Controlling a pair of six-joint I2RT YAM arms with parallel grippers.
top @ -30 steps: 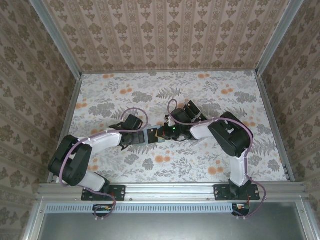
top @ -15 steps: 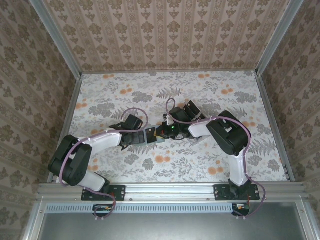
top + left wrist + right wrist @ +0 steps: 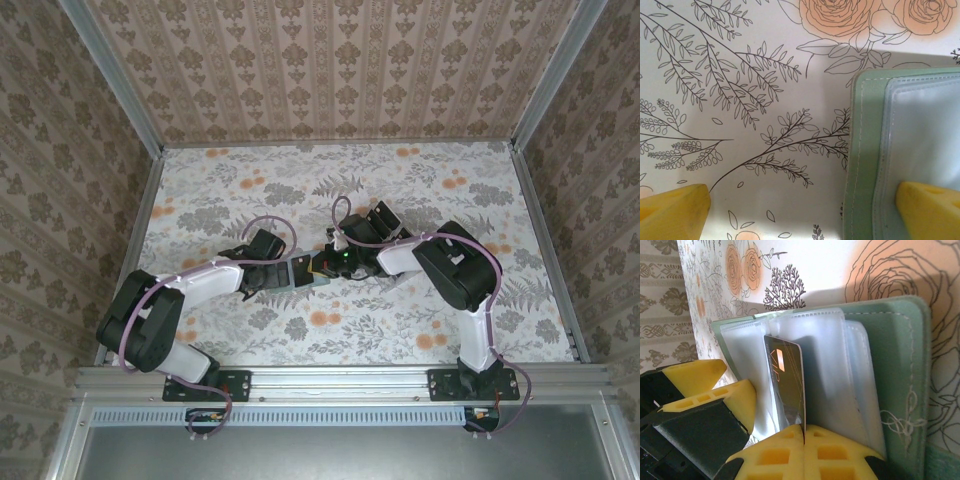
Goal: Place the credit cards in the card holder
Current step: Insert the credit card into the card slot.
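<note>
The right gripper (image 3: 804, 440) is clamped on one edge of a credit card (image 3: 787, 375), which stands on edge among the clear sleeves (image 3: 825, 370) of the open card holder (image 3: 900, 365). The holder lies flat on the floral table (image 3: 740, 75) between the two arms. The left gripper (image 3: 800, 210) stands wide apart and holds nothing; one finger (image 3: 930, 210) rests on the holder's bluish inner panel and the other is off on the table. The main risk is that the card slides between sleeves instead of into a pocket (whether its leading edge has entered one cannot be told). A push could also buckle the limp sleeves or shift the holder, which is pinned by one finger only. The narrow pinch may let the card pivot.
</note>
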